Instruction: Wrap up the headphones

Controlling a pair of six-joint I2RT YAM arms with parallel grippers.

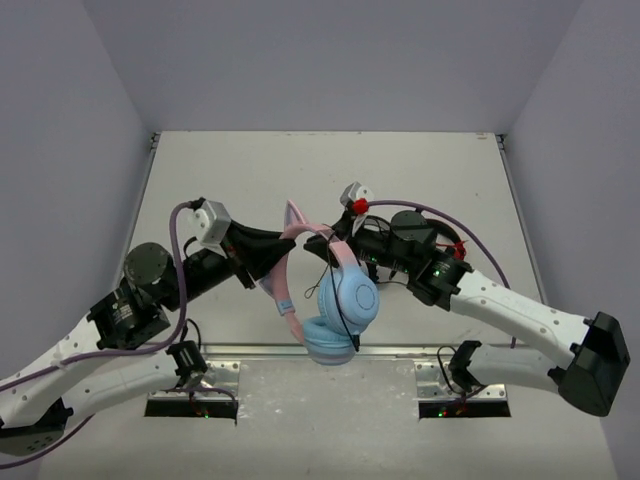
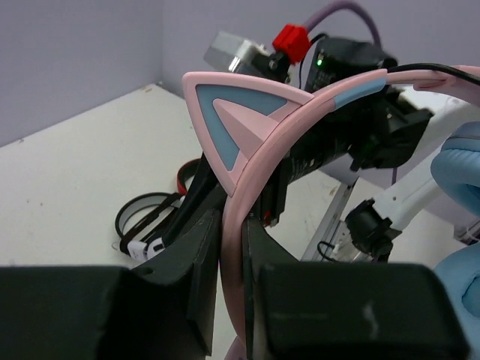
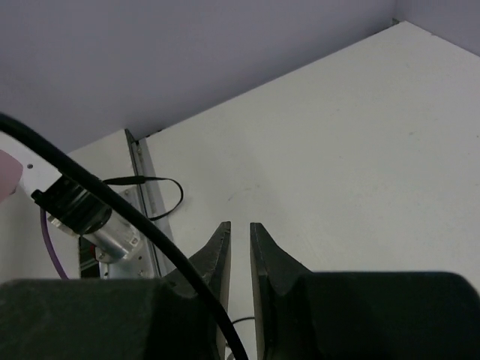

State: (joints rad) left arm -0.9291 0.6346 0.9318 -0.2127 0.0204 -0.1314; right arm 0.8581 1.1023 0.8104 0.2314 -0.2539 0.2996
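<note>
Down at the bottom edge of the overhead view the two arms start from their bases and lean in toward the middle of the frame. Between them hang the headphones (image 1: 345,300), held up off the table (image 1: 430,170). The two light-blue ear cups (image 1: 330,342) are stacked just above the metal rail at the near edge.

From the lower left, the left gripper (image 2: 231,240) is clamped on the pink headband (image 2: 259,176), one finger pressed to each side of it. A cat ear (image 2: 232,124) stands up from the band right past the fingers.

From the lower right, the right gripper (image 3: 240,234) has its fingers drawn almost together, with only a thin slit at the tips. The black cable (image 3: 112,199) slants down from the left of that frame and runs into the slit at the bottom edge. In the overhead view the same cable trails down across the upper cup.

Beyond the left fingers, under the band, a black hoop (image 2: 139,214) lies on the table, too hidden to name. Farther back the table runs to the grey walls.
</note>
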